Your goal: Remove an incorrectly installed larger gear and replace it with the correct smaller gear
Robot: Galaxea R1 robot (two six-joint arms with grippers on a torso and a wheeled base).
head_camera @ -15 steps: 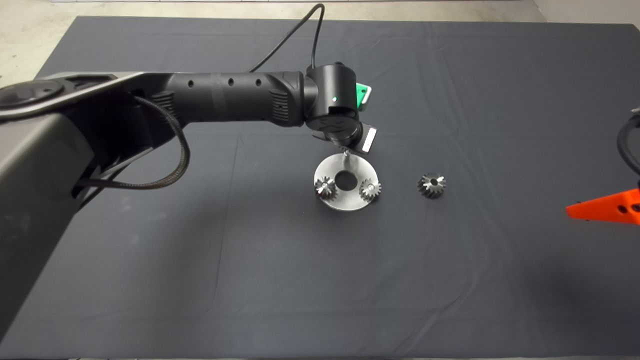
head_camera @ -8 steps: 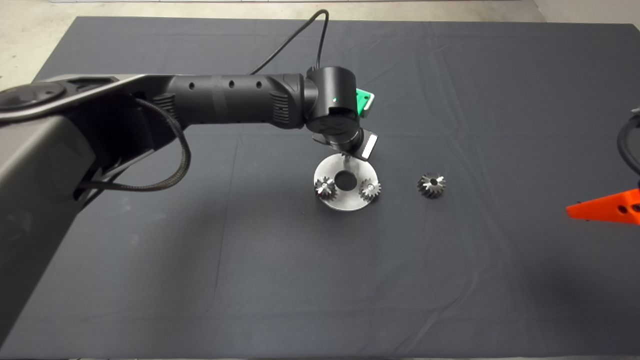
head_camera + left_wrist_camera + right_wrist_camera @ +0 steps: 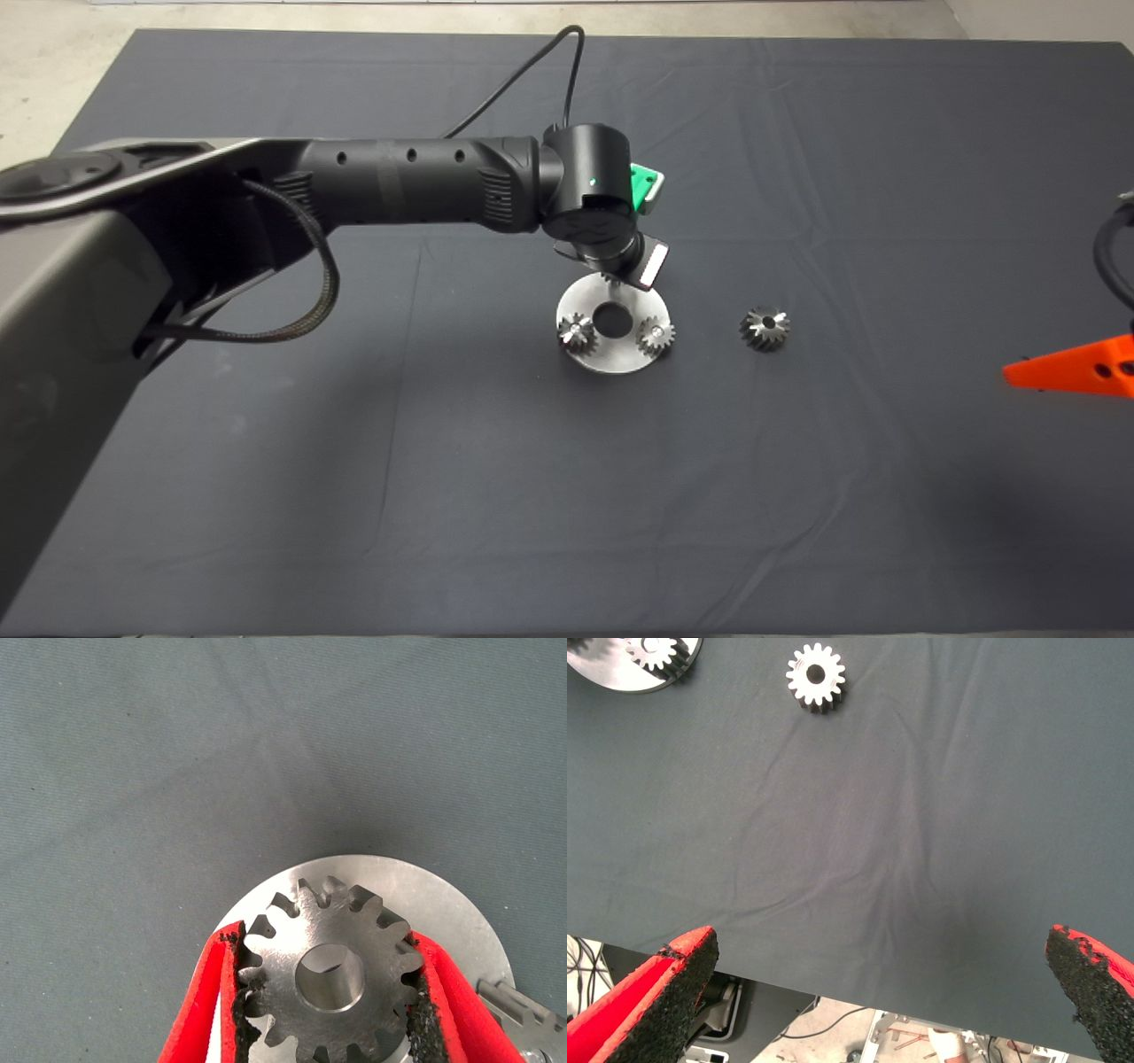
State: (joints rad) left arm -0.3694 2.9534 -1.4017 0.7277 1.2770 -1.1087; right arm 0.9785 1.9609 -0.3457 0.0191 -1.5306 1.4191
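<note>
My left gripper point(image 3: 324, 939) is shut on the smaller gear point(image 3: 330, 979), a flat silvery spur gear with a round bore. It holds the gear over the far part of the round metal plate point(image 3: 443, 895). From above, the left wrist point(image 3: 595, 208) hides that gear and the fingers. I cannot tell whether the gear touches the plate. The larger gear point(image 3: 765, 328) lies on the mat to the right of the plate point(image 3: 611, 359) and also shows in the right wrist view point(image 3: 816, 675). My right gripper point(image 3: 879, 941) is open and parked at the mat's right edge point(image 3: 1067, 368).
Two small gears with shiny tops point(image 3: 577, 331) point(image 3: 655, 334) sit on the plate on either side of its centre hole point(image 3: 610, 319). A black cable point(image 3: 523, 75) runs from the left wrist across the far mat. Bare dark mat point(image 3: 567, 496) lies in front.
The left wrist has shifted slightly and sunk over the plate's far edge, covering the thin post that showed there before. The right gripper and the loose gear have not moved.
</note>
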